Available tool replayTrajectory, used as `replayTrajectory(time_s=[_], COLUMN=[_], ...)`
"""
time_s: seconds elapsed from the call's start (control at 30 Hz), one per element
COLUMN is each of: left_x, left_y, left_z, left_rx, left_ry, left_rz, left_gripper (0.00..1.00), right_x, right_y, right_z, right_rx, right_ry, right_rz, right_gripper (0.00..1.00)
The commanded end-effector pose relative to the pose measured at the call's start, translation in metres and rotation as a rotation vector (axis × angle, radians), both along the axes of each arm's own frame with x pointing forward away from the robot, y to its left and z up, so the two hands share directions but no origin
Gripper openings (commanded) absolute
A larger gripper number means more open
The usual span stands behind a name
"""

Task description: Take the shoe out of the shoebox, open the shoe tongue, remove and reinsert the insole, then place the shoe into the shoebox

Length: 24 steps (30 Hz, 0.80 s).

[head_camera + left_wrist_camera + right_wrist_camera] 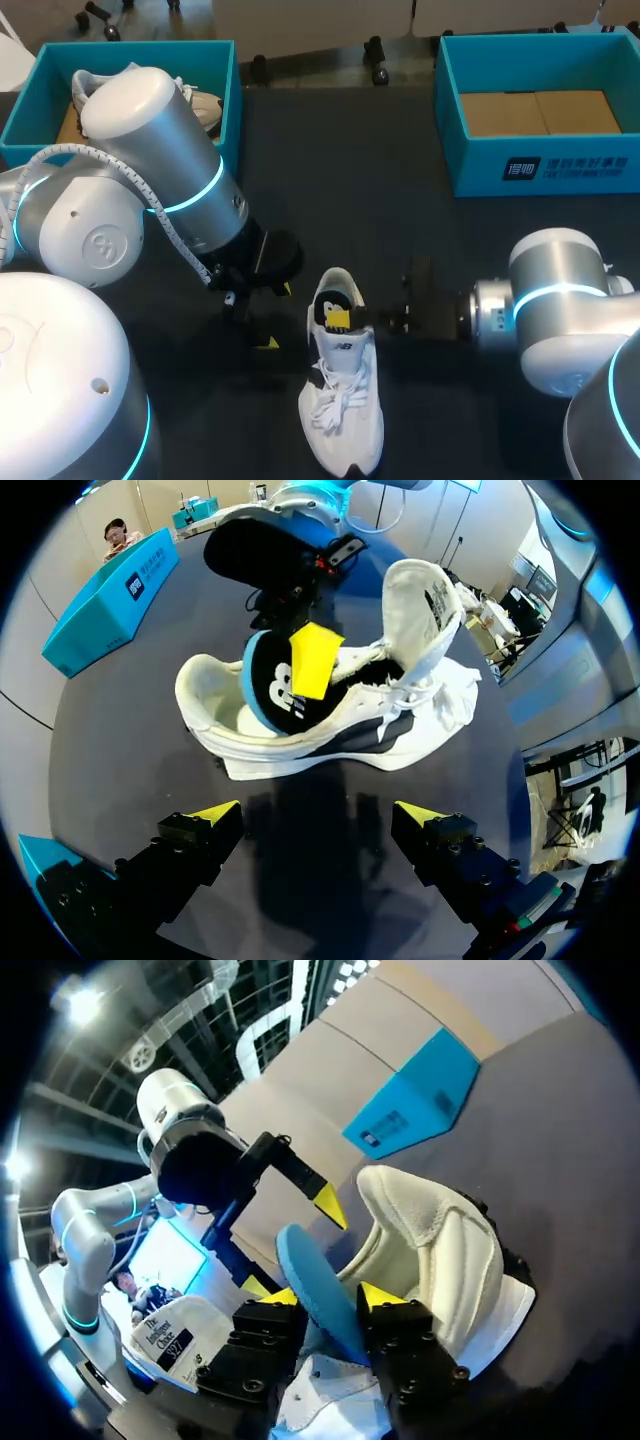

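While the right pincer (330,1298) is clamped on the upper edge of the blue foam insole with a black top face (268,685), the insole stands tilted up out of the heel opening of the white mesh lace-up sneaker (342,400), its lower end inside the shoe. The sneaker sits on its sole on the dark bench (400,230) between the two arms, well apart from the teal cardboard shoebox (540,170) at the far right. Its padded white tongue (425,605) is folded up and forward, so the mouth is wide.

The left pincer (318,815) hovers just beside the sneaker with its fingers spread and nothing between them.

I cannot tell from this moment whether the insole is coming out or going in. Either way, the move probably goes best along the line of the shoe, keeping the insole's toe end low and sliding rather than lifting straight up, which could drag the whole sneaker. Bracing the heel or side wall with the free left pincer should stop it tipping or skating, and the tongue must stay clear of the insole's path.
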State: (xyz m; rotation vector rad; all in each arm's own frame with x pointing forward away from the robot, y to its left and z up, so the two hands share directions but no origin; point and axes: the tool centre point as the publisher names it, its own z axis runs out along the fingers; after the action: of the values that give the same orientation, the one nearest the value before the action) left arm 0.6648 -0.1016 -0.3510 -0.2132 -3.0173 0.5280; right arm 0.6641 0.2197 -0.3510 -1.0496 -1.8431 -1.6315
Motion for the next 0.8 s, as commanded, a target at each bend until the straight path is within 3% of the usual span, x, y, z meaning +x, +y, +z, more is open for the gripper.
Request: replayTrajectory(time_s=[0.03, 0.27, 0.33, 0.4, 0.57, 0.8], left_x=[0.0, 0.0, 0.0, 0.0, 0.0, 0.0], left_y=[0.0, 0.0, 0.0, 0.0, 0.0, 0.0], left_z=[-0.001, -0.001, -0.001, -0.001, -0.001, -0.001], left_rx=[0.0, 0.0, 0.0, 0.0, 0.0, 0.0], left_ry=[-0.001, -0.001, -0.001, -0.001, -0.001, -0.001], left_rz=[0.001, 0.001, 0.001, 0.001, 0.001, 0.001], left_gripper=[1.0, 1.0, 1.0, 1.0, 1.0, 1.0], right_x=[0.004, 0.018, 0.022, 0.025, 0.026, 0.012], right_y=[-0.001, -0.004, -0.005, -0.005, -0.007, -0.009], right_z=[0.015, 0.02, 0.018, 0.015, 0.005, -0.008], right_rx=[-0.046, -0.064, -0.062, -0.056, -0.056, -0.053], right_ry=[-0.017, -0.027, -0.027, -0.021, 0.02, 0.078], right_rz=[-0.016, -0.006, -0.003, 0.003, -0.009, -0.033], right_gripper=[0.37, 0.32, 0.21, 0.0, 0.0, 0.0])
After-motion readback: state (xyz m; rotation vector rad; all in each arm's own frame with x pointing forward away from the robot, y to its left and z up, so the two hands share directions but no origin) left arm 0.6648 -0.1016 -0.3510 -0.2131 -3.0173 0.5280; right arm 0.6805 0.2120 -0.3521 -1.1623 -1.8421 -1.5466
